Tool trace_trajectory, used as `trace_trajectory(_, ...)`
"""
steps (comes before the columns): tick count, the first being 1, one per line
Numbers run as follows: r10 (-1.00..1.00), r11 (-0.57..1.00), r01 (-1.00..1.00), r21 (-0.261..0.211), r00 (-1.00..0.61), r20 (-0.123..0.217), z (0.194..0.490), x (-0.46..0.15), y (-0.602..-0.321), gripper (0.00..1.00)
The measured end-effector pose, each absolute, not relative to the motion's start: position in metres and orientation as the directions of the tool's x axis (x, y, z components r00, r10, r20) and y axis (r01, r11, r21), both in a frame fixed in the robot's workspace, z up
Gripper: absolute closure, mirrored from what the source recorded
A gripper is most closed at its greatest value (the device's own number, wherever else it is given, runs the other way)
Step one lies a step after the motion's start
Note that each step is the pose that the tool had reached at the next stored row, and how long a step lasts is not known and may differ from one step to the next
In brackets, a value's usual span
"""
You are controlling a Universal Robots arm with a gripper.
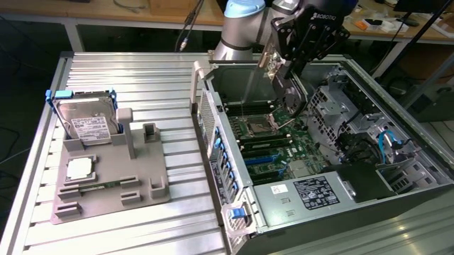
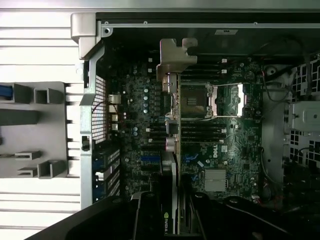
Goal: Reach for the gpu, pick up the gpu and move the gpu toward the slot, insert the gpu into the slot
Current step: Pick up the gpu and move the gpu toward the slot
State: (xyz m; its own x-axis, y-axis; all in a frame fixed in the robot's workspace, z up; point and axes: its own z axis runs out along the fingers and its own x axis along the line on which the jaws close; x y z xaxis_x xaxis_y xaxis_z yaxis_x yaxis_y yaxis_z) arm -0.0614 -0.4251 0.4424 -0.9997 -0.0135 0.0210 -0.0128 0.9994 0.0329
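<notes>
Dark grey and thin, the gpu (image 1: pixel 292 101) hangs clamped in the gripper (image 1: pixel 289 74) inside the open case (image 1: pixel 206 106), which sits along the bench's (image 1: pixel 142 74) edge on the exterior view's right. The claw is closed narrow on the card: in the wrist view its two fingers (image 2: pixel 145 210) flank the gpu (image 2: pixel 171 165), seen edge-on, with the silver bracket (image 2: pixel 175 55) at the far end toward the case's rear wall. The card hangs over the motherboard (image 1: pixel 280 143) near the processor socket (image 1: pixel 259 125). It looks clear of the board and apart from the blue slot (image 1: pixel 261 158), which lies further toward the board's front edge. The gpu should be stiff and fairly light, yet fragile, since bare components and the contact edge would suffer from pinching or scraping. Its flat faces give the pads a fair grip, best taken along the upper edge, away from the contacts. The long overhang toward the bracket could let it twist in the hold. Over on the bench's other side, a grey fixture (image 1: pixel 142 175) carries a hard drive (image 1: pixel 89 125) and a processor chip (image 1: pixel 80 169).
</notes>
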Motion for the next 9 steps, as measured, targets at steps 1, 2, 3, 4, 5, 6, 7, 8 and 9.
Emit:
trace_trajectory(1, -0.015, 0.999, -0.014, 0.033, -1.0, 0.019, 0.442, -0.059, -0.425, 0.73)
trace_trajectory(2, -0.018, 0.999, -0.017, 0.033, -1.0, 0.017, 0.442, -0.058, -0.425, 0.73)
trace_trajectory(3, -0.021, 0.999, -0.02, 0.033, -1.0, 0.016, 0.442, -0.056, -0.425, 0.73)
trace_trajectory(4, -0.025, 0.999, -0.024, 0.033, -1.0, 0.015, 0.442, -0.055, -0.425, 0.73)
trace_trajectory(5, -0.029, 0.999, -0.028, 0.033, -0.999, 0.014, 0.442, -0.053, -0.425, 0.73)
trace_trajectory(6, -0.035, 0.999, -0.034, 0.033, -0.999, 0.012, 0.442, -0.051, -0.425, 0.73)
trace_trajectory(7, -0.038, 0.999, -0.038, 0.033, -0.999, 0.011, 0.441, -0.049, -0.425, 0.73)
trace_trajectory(8, -0.04, 0.999, -0.04, 0.033, -0.999, 0.01, 0.441, -0.047, -0.425, 0.73)
trace_trajectory(9, -0.044, 0.999, -0.044, 0.032, -0.999, 0.009, 0.441, -0.043, -0.425, 0.73)
